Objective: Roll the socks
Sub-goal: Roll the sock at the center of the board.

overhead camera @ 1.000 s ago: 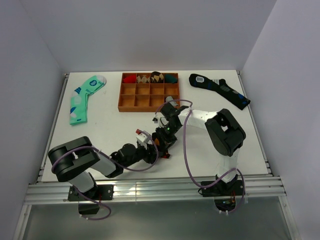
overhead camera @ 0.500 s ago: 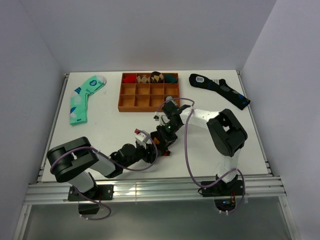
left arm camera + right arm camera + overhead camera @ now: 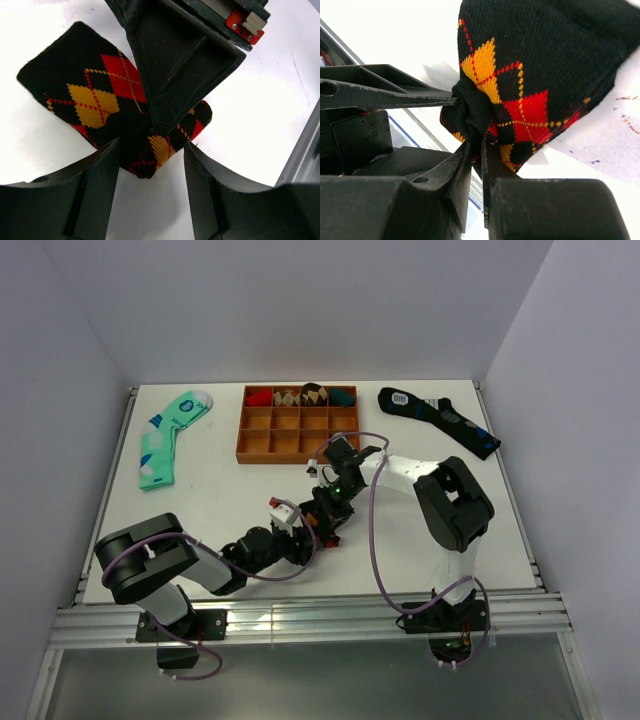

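Tabletop (image 3: 230, 490) in plain white, three loose socks plus a tray. Far left: mint green and white sock (image 3: 160, 440), flat, well apart from everything else.

Next over, left arm (image 3: 150, 565) stretched low toward the middle. Left jaws part open around the bunched end of the black argyle sock (image 3: 95, 95), one finger (image 3: 95, 185) on each side of the cloth.

Behind that, wooden tray (image 3: 242, 435) at the back, colourful bundles in its far row of compartments.

Argyle sock itself down on the tabletop, near the tray and in front of it, mostly hidden from above by both arms. Red and yellow diamonds facing up in the left wrist view, loose end flat, other end gathered into a dark lump.

Right jaws nearly closed, pinching that lump, wedged right between the two left fingers. Right arm (image 3: 455, 505) folded back toward the middle.

Far right at the back: dark navy sock (image 3: 438, 418) with blue spots and a white patch, flat, lying at an angle.
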Available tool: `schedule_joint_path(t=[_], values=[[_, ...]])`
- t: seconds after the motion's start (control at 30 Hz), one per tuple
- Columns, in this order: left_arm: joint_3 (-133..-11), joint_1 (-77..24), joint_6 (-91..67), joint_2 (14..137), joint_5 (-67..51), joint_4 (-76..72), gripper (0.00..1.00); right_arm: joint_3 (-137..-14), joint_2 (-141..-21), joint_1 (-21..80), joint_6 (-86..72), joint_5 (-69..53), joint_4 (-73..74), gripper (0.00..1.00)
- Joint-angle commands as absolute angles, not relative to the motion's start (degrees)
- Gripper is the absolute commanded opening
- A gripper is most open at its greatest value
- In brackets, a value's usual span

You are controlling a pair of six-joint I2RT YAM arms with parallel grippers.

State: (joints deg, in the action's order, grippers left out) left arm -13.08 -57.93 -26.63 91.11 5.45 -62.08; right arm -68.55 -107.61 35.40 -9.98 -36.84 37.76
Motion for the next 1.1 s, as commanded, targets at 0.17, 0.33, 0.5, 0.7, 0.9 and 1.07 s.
schedule_joint_path(t=[0.17,0.33,0.5,0.7,0.9,1.07], values=[[-13.9,-58.4,-25.7,93.2,6.6,-57.1,0.6,-71.1,-109.1,34.6,-10.8,-36.4,35.8,0.18],[-15.6,-59.3,-25.1,94.4,7.5,-55.3,0.6,-71.8,-109.7,34.5,-10.9,-36.3,35.9,0.18],[-16.5,-60.5,-25.0,96.0,8.7,-54.2,0.6,-72.1,-109.9,34.0,-11.0,-36.2,35.6,0.17],[-17.0,-61.0,-24.5,95.9,9.7,-52.9,0.6,-72.2,-110.7,33.2,-10.7,-36.5,35.4,0.17],[-18.5,-62.3,-24.8,97.1,11.4,-50.5,0.6,-73.0,-111.5,32.4,-11.4,-36.4,34.8,0.17],[-18.2,-63.0,-25.2,97.7,12.3,-50.6,0.59,-73.8,-111.2,31.6,-11.9,-35.0,34.9,0.17]])
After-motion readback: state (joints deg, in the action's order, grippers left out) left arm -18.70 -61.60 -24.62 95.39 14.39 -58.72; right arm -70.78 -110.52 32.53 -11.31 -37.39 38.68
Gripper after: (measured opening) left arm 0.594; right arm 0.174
